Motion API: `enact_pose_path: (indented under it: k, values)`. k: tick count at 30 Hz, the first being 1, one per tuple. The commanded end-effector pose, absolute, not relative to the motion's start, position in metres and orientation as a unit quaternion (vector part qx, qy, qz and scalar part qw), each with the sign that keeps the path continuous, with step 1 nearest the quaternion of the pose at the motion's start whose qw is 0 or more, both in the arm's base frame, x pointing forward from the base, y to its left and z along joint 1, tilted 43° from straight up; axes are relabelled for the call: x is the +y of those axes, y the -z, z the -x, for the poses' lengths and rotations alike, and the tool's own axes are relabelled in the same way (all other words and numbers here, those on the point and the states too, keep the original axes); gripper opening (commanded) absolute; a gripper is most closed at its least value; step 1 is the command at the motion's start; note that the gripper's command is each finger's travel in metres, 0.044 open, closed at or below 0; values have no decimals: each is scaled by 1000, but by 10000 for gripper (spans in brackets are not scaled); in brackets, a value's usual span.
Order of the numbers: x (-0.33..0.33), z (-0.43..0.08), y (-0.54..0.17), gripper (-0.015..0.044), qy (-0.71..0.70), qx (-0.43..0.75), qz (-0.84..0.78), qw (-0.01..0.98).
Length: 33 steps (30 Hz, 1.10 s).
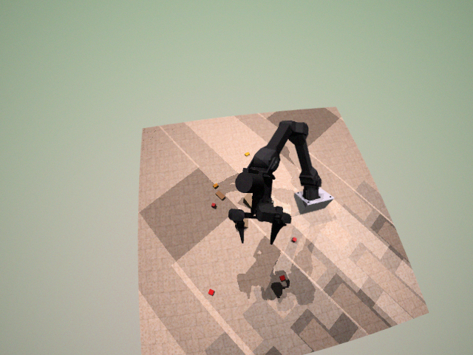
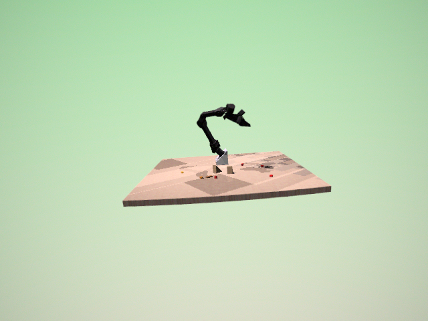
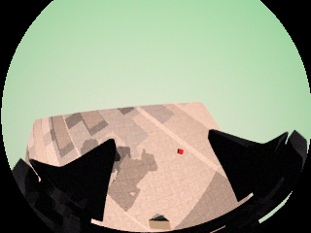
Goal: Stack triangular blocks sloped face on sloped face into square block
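One tan triangular block [image 1: 247, 200] [image 2: 215, 168] stands on the table, partly hidden by the arm in the top view; a dark triangular side shows in the exterior view. The other triangular block [image 1: 245, 224] [image 2: 229, 170] stands apart from it, mostly hidden behind a finger in the top view. One tan block [image 3: 159, 224] shows at the bottom edge of the wrist view; which of the two is hard to tell. My gripper [image 1: 256, 242] [image 2: 249, 126] [image 3: 163, 139] is open and empty, high above the table, touching neither block.
On the table [image 1: 160, 275] [image 2: 221, 200] lie a brown flat block [image 1: 220, 195], an orange piece [image 1: 216, 186], a yellow piece [image 1: 247, 154] and several red cubes, among them one [image 1: 213, 205] near the brown block and one [image 1: 211, 292] [image 3: 180, 151] farther off. The arm's base [image 1: 313, 204] stands nearby.
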<state>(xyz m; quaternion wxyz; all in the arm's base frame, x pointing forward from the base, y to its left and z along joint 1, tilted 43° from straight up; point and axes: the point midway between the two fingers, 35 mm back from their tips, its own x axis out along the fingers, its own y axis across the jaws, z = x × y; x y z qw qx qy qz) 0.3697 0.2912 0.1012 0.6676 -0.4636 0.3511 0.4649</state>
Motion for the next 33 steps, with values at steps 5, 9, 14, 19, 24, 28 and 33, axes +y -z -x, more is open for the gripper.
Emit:
enact_pose_path:
  k: [5, 9, 14, 19, 24, 28, 33]
  values:
    - [178, -401, -49, 440, -170, 625, 305, 699]
    - [130, -403, -38, 440, -25, 688, 245, 683]
    - [72, -400, -30, 440, 160, 723, 185, 646]
    - [20, -393, -30, 440, 325, 716, 146, 600]
    - [14, -392, -30, 440, 345, 713, 142, 594]
    - [14, -392, -30, 440, 345, 713, 142, 594]
    - [11, -392, -27, 440, 346, 714, 140, 592]
